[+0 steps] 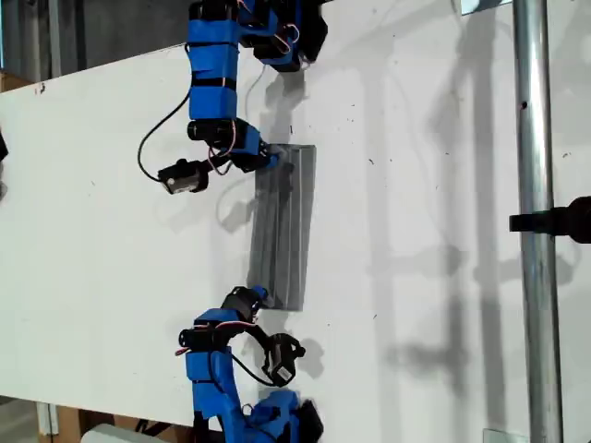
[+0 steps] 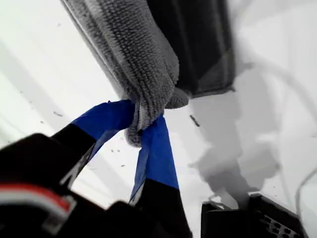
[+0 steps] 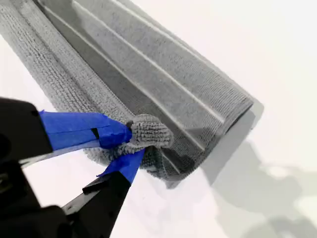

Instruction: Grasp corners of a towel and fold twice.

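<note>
The grey striped towel (image 1: 282,226) lies as a long narrow folded strip on the white table. In the exterior view my first gripper (image 1: 266,160) is at the strip's upper end. The first wrist view shows its blue-taped fingers (image 2: 156,153) shut on a bunched corner (image 2: 141,116) of the towel (image 2: 133,49), which is lifted a little. In the exterior view my second gripper (image 1: 259,295) is at the strip's lower end. It is shut on another corner (image 3: 148,133), curled over the towel (image 3: 148,69).
The white table (image 1: 111,249) stretches wide toward the exterior view's left. A metal pole (image 1: 538,221) with a black clamp runs down that view's right side. A black cable (image 1: 148,138) loops beside the upper arm.
</note>
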